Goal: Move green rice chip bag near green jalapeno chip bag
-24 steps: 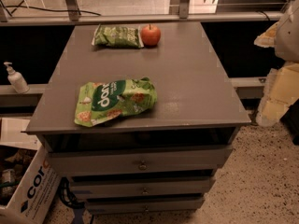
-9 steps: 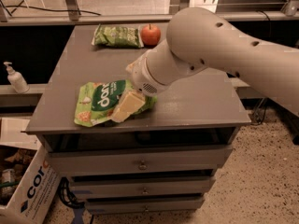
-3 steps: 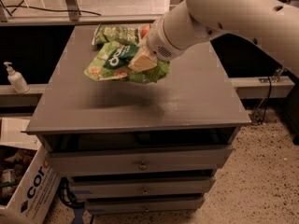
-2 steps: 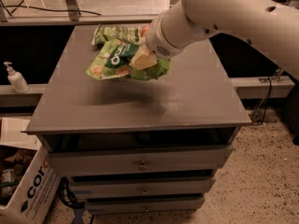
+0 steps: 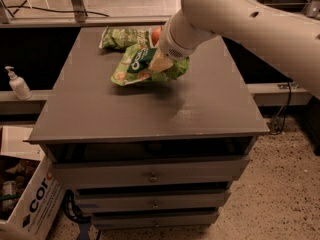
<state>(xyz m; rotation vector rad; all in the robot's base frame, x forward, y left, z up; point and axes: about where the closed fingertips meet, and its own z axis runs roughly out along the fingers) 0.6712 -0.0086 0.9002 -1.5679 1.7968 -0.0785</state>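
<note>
Lifted from the 6 o'clock edge of the surface (image 5: 200,109) and carried toward 12 o'clock, green rice chip bag (image 5: 134,66) clamped in closed fingers (image 5: 160,63), hanging just at 6 o'clock of green jalapeno chip bag (image 5: 122,36) and apple (image 5: 156,34); seemingly left: lowering, release.

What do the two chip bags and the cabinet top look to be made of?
The green rice chip bag is probably thin plastic film: it crinkles and glints where the pincer clamps it over the cabinet's rear half. The green jalapeno chip bag, at the back edge, looks like similar creased film, but duller. The cabinet top is a smooth grey board, painted or laminated, with a faint sheen.
</note>
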